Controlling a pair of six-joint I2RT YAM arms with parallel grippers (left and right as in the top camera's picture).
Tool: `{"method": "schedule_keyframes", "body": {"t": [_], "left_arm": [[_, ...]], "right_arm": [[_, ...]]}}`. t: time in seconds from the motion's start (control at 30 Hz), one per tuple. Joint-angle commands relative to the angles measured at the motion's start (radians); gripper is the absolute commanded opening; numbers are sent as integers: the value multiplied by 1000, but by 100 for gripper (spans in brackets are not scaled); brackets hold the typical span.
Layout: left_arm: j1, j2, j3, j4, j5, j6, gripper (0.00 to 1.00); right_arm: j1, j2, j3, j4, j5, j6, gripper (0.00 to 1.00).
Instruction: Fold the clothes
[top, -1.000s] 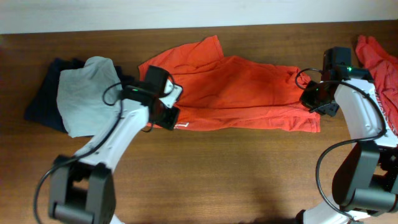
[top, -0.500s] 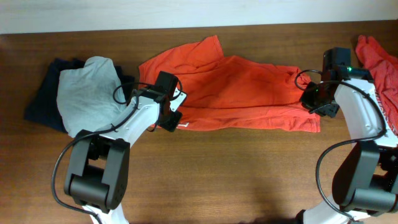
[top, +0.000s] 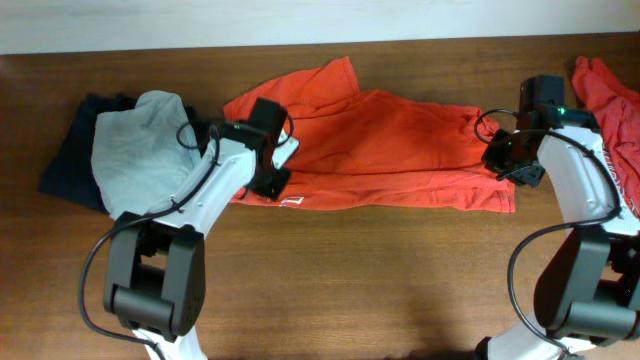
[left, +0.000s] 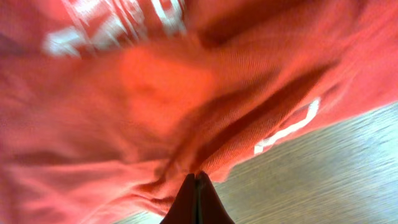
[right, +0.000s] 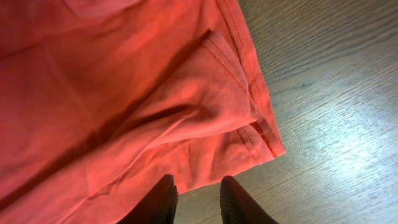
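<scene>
The orange-red heathered cotton T-shirt (top: 390, 150) lies spread sideways on the brown wooden desk (top: 380, 290), with open wood all along its lower hem. The left claw (left: 198, 186) is closed tight, pinching a pucker at the shirt's lower left edge, while the right claw (right: 198, 196) stands slightly parted and empty over its hemmed right corner. Just left of the shirt sit a crumpled grey garment (top: 140, 150) and a dark navy garment (top: 65, 165), and to its right a second orange-red T-shirt (top: 612, 100).

Left arm (top: 215, 185): white links, black joints and base, thin black cable loops.
Right arm (top: 575, 170): same white-and-black build, small green light near wrist.
Fingers (right: 163, 202): dark, smooth, tapered.
</scene>
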Motion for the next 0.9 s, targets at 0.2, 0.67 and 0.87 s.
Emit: {"method": "schedule_keyframes", "body": {"t": [0.2,0.67,0.87], "left_arm": [[5,24,82,-12,-93,-16,34],[-79,38,37,-45,51,86,34],[-124,75,-46,87,11,129,34]], "right_arm": [[2,125,-6,-14,-10,4,29],[2,130,-6,-15,-17,4,30],[2,130,-6,-15,-17,4,30]]}}
